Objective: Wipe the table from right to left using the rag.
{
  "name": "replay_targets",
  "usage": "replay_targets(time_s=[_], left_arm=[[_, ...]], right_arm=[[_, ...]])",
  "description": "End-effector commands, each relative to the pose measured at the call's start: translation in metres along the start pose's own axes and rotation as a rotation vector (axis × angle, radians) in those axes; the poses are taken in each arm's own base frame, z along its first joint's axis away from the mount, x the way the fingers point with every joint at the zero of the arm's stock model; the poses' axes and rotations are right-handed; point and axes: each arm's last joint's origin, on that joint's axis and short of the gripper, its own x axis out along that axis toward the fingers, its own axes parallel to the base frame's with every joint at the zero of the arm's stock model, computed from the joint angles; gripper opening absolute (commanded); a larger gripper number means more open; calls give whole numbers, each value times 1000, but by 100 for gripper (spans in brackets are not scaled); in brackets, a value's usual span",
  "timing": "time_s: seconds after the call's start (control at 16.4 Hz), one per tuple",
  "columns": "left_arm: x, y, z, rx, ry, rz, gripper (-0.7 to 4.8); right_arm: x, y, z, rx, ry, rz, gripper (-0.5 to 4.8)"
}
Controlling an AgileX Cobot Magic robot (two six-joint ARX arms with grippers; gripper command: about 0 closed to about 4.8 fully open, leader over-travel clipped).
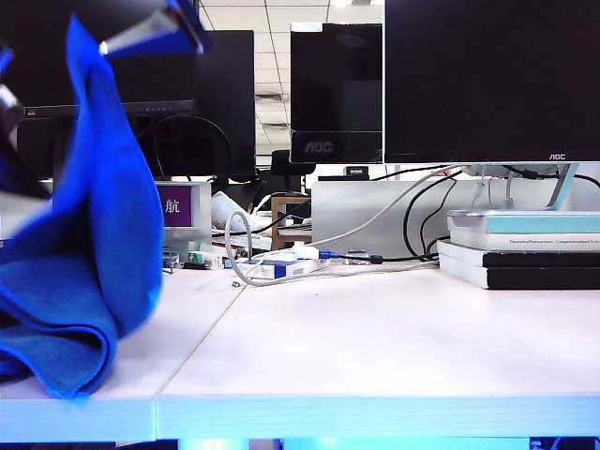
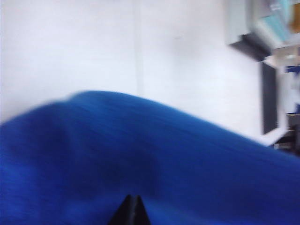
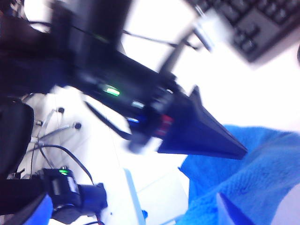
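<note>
The blue rag point(image 1: 103, 234) hangs in a tall peak at the far left of the exterior view, its lower folds lying on the pale table point(image 1: 375, 347). My left gripper point(image 2: 132, 206) is shut on the rag point(image 2: 140, 154), its black tips pressed together in the cloth. The right wrist view shows that same black left gripper point(image 3: 236, 151) pinching the rag point(image 3: 253, 187) from above. My right gripper point(image 3: 133, 216) stands open beside the rag, one fingertip point(image 3: 232, 212) against the cloth. A grey and blue finger point(image 1: 150, 28) by the rag's peak looks like its other one.
A stack of books point(image 1: 525, 248) lies at the back right under the monitor point(image 1: 487, 80). Cables and a white adapter point(image 1: 281, 265) sit at the back middle, a purple sign box point(image 1: 178, 206) behind the rag. A keyboard point(image 3: 248, 23) lies near the arms.
</note>
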Motion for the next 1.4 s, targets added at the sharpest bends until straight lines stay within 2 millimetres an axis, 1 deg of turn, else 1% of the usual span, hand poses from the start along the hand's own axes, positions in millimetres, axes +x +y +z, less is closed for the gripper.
replay_targets(time_s=[0.06, 0.24, 0.36, 0.49, 0.55, 0.67, 0.79, 0.97, 1.03, 1.16, 1.28, 1.4], left_arm=[[1, -4, 1, -21, 2, -27, -5], [9, -10, 0, 14, 17, -7, -5], [20, -18, -2, 57, 34, 36, -5], [36, -28, -7, 112, 54, 150, -5], [39, -30, -8, 123, 59, 164, -5], [52, -32, -10, 141, 92, 168, -5], [66, -21, -12, 107, 144, 180, -5], [85, 3, -14, 41, 215, 227, -5], [93, 11, -15, 40, 237, 234, -5], [99, 18, -14, 46, 235, 262, -5], [97, 13, -11, 71, 214, 190, -5], [89, 0, -8, 102, 189, 118, -5]], right_arm=[[7, -4, -1, 2, 14, 1, 479], [14, -9, -2, 10, 25, -3, 479], [14, -10, -2, 12, 28, -2, 479], [14, -10, -2, 12, 28, -1, 479], [14, -10, -2, 12, 28, -1, 479], [13, -9, -2, 11, 27, 1, 479], [12, -7, -2, 10, 29, 33, 479], [7, -3, -1, 0, 17, 36, 479], [4, -1, 0, -8, 7, 38, 479], [-5, 4, 2, -20, -12, 39, 479], [-23, 10, 4, -32, -47, 19, 479], [-48, 15, 8, -45, -109, -43, 479]])
